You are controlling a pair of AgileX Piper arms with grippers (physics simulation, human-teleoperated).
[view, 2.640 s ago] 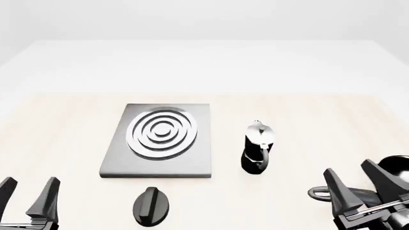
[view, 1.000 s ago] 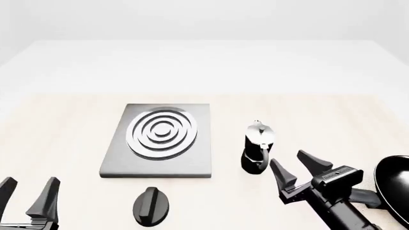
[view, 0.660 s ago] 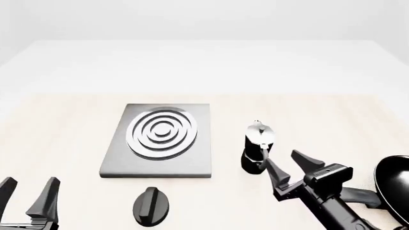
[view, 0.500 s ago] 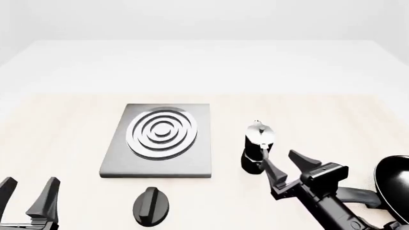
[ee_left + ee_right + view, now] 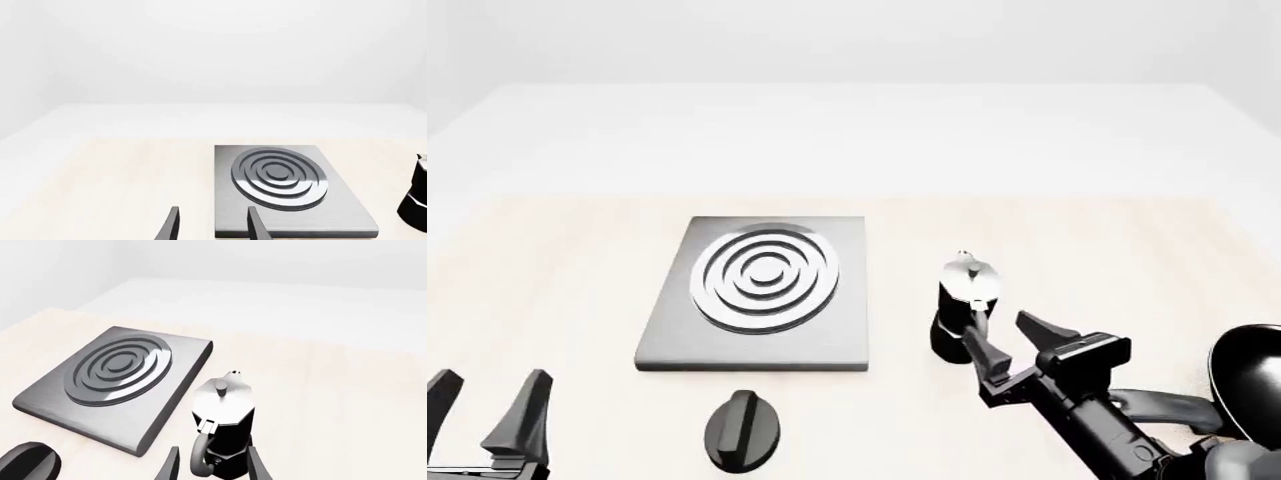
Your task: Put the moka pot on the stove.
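Note:
The moka pot (image 5: 965, 300), black with a silver lid, stands upright on the table just right of the stove (image 5: 841, 340), a flat grey plate with silver rings. My right gripper (image 5: 1001, 332) is open, right at the pot's near side. In the right wrist view the pot (image 5: 225, 427) and its handle sit between my open gripper's (image 5: 212, 462) fingers, with the stove (image 5: 170, 405) beside them. My left gripper (image 5: 490, 388) is open and empty at the near left. The left wrist view shows it (image 5: 212, 226) facing the stove (image 5: 333, 215), with the pot (image 5: 417, 200) at the frame's edge.
A black oval knob (image 5: 742, 428) lies on the table in front of the stove; it also shows in the right wrist view (image 5: 27, 462). A black frying pan (image 5: 1248, 385) sits at the near right edge, behind my right arm.
My right arm has swung in from the near right, forward and left, until its open fingers reach the moka pot. The pot, stove and left gripper have not moved.

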